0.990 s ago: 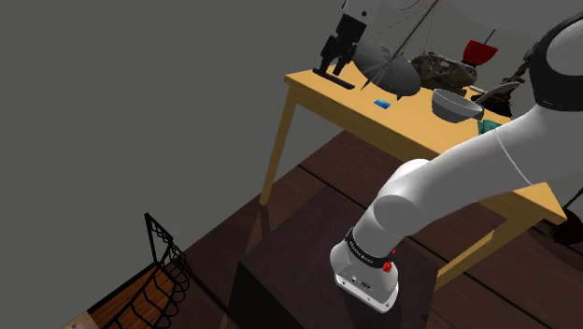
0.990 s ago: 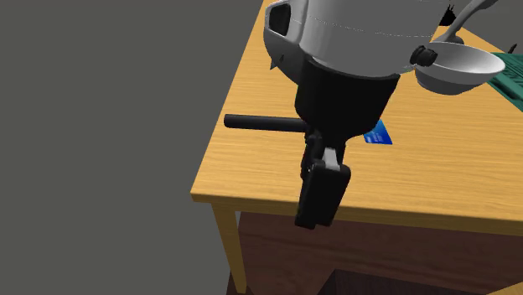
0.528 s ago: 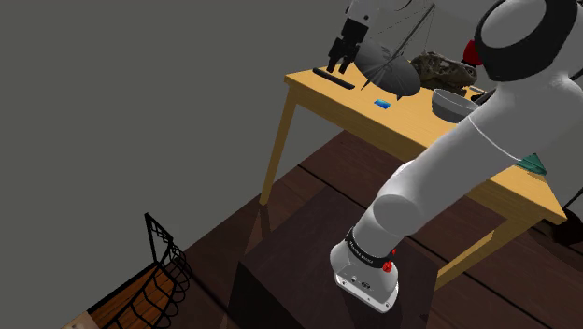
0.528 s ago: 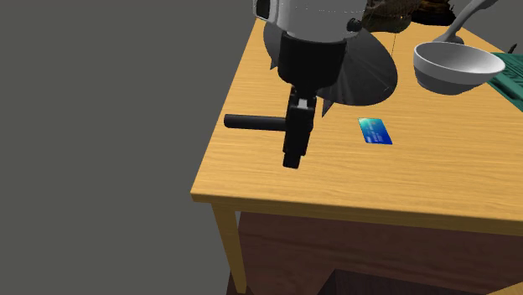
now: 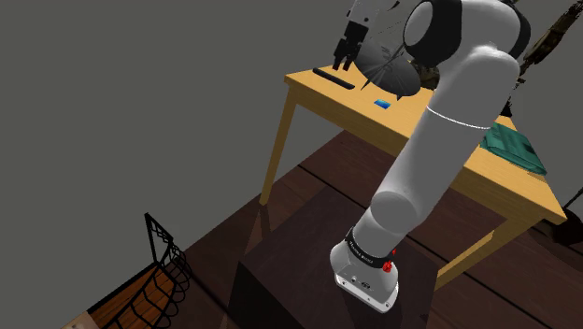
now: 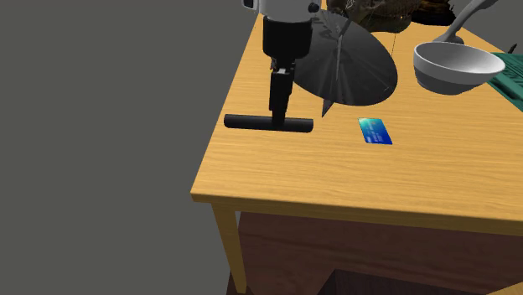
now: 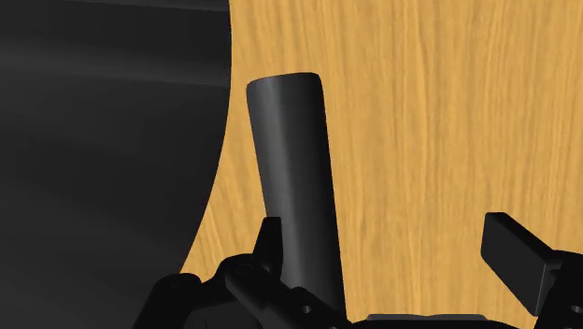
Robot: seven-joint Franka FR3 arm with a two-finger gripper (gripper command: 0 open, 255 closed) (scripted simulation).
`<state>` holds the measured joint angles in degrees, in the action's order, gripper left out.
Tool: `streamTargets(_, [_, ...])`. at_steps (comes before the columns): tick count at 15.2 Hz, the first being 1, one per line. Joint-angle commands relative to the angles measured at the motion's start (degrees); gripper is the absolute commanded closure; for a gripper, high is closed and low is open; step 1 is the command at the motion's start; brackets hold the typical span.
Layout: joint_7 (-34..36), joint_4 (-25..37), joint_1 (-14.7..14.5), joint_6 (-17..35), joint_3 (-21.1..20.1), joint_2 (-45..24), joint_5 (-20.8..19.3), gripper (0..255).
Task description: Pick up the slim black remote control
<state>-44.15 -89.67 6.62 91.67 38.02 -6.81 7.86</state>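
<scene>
Light wooden bench [image 6: 277, 180]: I am holding my black fingers [image 7: 523, 266] released astride the slim black bar-shaped remote [image 6: 247, 121], readying a crosswise grip.

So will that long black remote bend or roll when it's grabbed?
Probably stiff: the remote shows as one straight bar. Its top looks rounded in the wrist view, so a nudge might roll it on the table. Being long, it may tilt if gripped off-centre.

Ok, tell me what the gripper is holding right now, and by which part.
Nothing. The gripper is open over the black remote, which lies on the table between the fingers, one of them standing well clear.
</scene>
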Motion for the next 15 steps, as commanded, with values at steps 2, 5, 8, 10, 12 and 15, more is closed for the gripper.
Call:
streamTargets(2, [-4.6, 7.5, 3.6, -2.2, 1.1, -7.4, 3.7, 0])
streamTargets(5, [-4.6, 4.6, 3.3, 0.3, 0.9, -7.0, 3.4, 0])
streamTargets(8, [-4.6, 1.9, 3.0, 2.7, 0.8, -6.7, 3.3, 0])
streamTargets(10, [-4.7, 0.6, 2.9, 3.9, 0.7, -6.6, 3.2, 0])
streamTargets(12, [-4.8, 1.0, 3.0, 3.7, 0.7, -6.8, 3.3, 255])
streamTargets(15, [-4.7, 0.9, 2.9, 3.7, 0.7, -6.7, 3.3, 255])
